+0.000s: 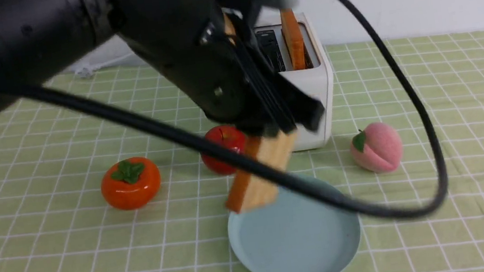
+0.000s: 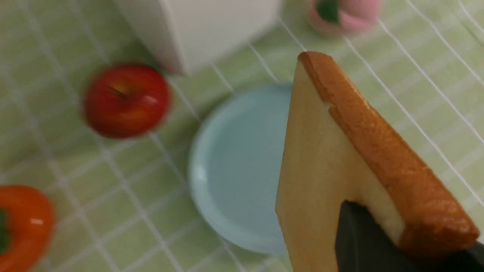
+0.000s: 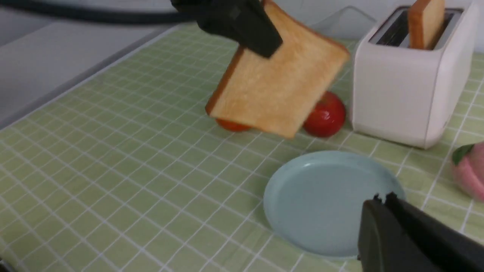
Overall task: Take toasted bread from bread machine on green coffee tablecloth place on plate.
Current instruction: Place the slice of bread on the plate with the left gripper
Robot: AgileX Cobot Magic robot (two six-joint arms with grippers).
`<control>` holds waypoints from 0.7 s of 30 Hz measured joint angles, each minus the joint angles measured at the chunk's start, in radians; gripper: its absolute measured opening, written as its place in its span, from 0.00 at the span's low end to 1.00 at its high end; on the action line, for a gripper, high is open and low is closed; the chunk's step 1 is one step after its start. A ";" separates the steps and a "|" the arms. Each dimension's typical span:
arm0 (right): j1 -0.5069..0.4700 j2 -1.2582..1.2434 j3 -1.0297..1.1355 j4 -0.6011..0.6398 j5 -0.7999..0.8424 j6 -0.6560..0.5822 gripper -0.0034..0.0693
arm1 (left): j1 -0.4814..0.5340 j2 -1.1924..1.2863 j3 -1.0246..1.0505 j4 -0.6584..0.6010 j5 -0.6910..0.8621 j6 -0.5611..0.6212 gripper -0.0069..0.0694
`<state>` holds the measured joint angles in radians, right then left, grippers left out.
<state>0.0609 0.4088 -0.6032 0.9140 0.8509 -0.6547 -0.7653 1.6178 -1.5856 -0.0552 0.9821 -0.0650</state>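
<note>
My left gripper (image 1: 285,128) is shut on one slice of toasted bread (image 1: 258,173), which hangs tilted in the air above the far left rim of the pale blue plate (image 1: 296,240). From the left wrist, the slice (image 2: 332,170) is clamped between the black fingers (image 2: 363,241), with the plate (image 2: 238,170) below it. A second slice (image 1: 292,39) stands upright in the right slot of the white bread machine (image 1: 314,81), behind the plate on the green coffee tablecloth (image 1: 53,251). My right gripper (image 3: 382,198) is shut and empty, raised high above the table.
A red apple (image 1: 224,145) lies left of the toaster's front. An orange persimmon (image 1: 130,183) sits further left, and a pink peach (image 1: 375,147) lies to the toaster's right. A black cable (image 1: 426,132) from my left arm loops across the view over the plate.
</note>
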 joint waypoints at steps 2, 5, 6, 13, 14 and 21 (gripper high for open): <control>0.000 0.000 0.000 0.000 0.033 0.015 0.05 | 0.000 0.002 0.037 -0.071 -0.030 0.039 0.21; 0.000 -0.010 0.000 -0.021 0.084 0.065 0.05 | 0.007 0.029 0.127 -0.168 -0.144 0.090 0.21; 0.000 -0.024 0.000 -0.043 0.090 0.082 0.05 | 0.009 0.048 0.156 -0.193 -0.201 0.106 0.21; 0.000 -0.147 0.000 -0.180 0.119 0.200 0.05 | 0.013 0.190 0.187 -0.258 -0.411 0.119 0.21; 0.000 -0.159 0.000 -0.193 0.124 0.207 0.05 | 0.014 0.202 0.187 -0.270 -0.439 0.119 0.21; 0.000 -0.198 -0.004 -0.211 0.146 0.221 0.05 | 0.014 0.238 0.185 -0.294 -0.515 0.072 0.21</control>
<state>0.0609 0.2109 -0.6069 0.7030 0.9971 -0.4342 -0.7514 1.8558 -1.4005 -0.3494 0.4672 0.0072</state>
